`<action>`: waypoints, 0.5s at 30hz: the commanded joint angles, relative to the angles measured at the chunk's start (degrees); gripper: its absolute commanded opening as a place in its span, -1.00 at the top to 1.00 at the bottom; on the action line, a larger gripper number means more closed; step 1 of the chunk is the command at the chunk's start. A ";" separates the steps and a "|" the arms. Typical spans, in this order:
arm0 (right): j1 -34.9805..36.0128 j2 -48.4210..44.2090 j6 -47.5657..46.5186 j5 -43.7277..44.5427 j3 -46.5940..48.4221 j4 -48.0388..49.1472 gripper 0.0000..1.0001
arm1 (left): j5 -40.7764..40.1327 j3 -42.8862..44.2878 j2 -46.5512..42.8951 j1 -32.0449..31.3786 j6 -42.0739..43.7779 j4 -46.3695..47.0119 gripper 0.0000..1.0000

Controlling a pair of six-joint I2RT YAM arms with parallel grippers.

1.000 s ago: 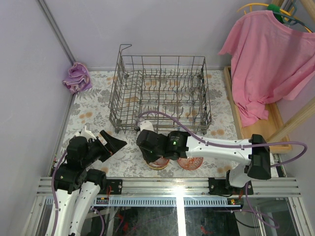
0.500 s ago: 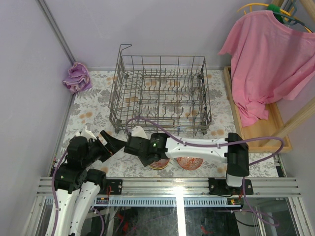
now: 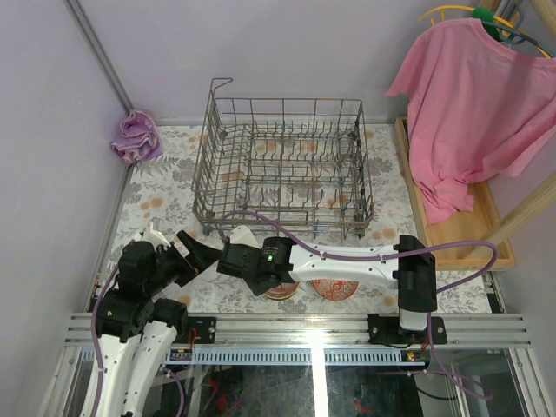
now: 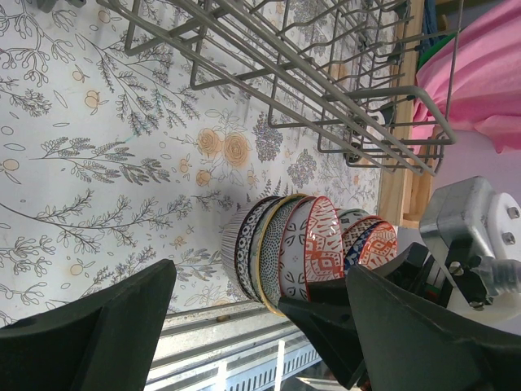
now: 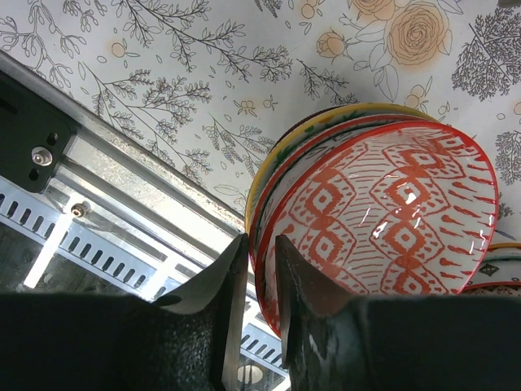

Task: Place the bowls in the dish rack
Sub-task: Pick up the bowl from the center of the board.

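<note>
The right pincer (image 5: 261, 241) sits at the rim of a stack of bowls (image 5: 383, 220) near the counter's (image 3: 165, 195) near edge. Its jaws are nearly together, and whether they clamp it I cannot tell. It should catch only 1 rim, the red-patterned top bowl's, then lift clear before swinging far to the dish rack (image 3: 285, 100). The left pincer (image 4: 260, 277), jaws wide apart, stands clear of the stack's left side. A 2nd stack (image 3: 336, 287) lies just right. The pink shirt (image 3: 469, 95) and purple cloth (image 3: 135, 136) are well apart.

Bright, even, diffuse light – soft faint shadows on surface (image 3: 165, 195); white glare spots on top bowl (image 5: 383, 220); left claw fingers (image 4: 106, 342) dark, out of focus
</note>
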 commanded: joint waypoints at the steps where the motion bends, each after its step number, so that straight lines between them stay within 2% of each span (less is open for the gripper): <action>1: 0.36 -2.84 -1.55 0.01 2.07 0.15 0.43 | 11.86 -0.12 -0.90 -0.29 -0.02 -1.74 -0.71; 4: 0.51 -3.28 -1.72 -0.25 2.17 0.51 0.24 | 11.74 -0.14 -0.84 -0.25 -0.02 -1.74 -0.71; 6: 0.52 -3.47 -1.91 -0.56 2.20 0.68 0.21 | 11.80 -0.03 -0.72 -0.27 0.14 -1.74 -0.71; 8: 0.54 -3.77 -1.84 -0.63 2.10 0.81 0.24 | 11.79 0.03 -0.62 -0.23 0.20 -1.74 -0.71; 12: 0.54 -4.20 -1.91 -0.65 1.73 1.35 0.45 | 11.69 0.13 -0.36 -0.30 0.32 -1.76 -0.71; 15: 0.54 -3.92 -2.01 -0.44 1.72 1.32 0.47 | 11.71 0.24 -0.20 -0.27 0.42 -1.74 -0.71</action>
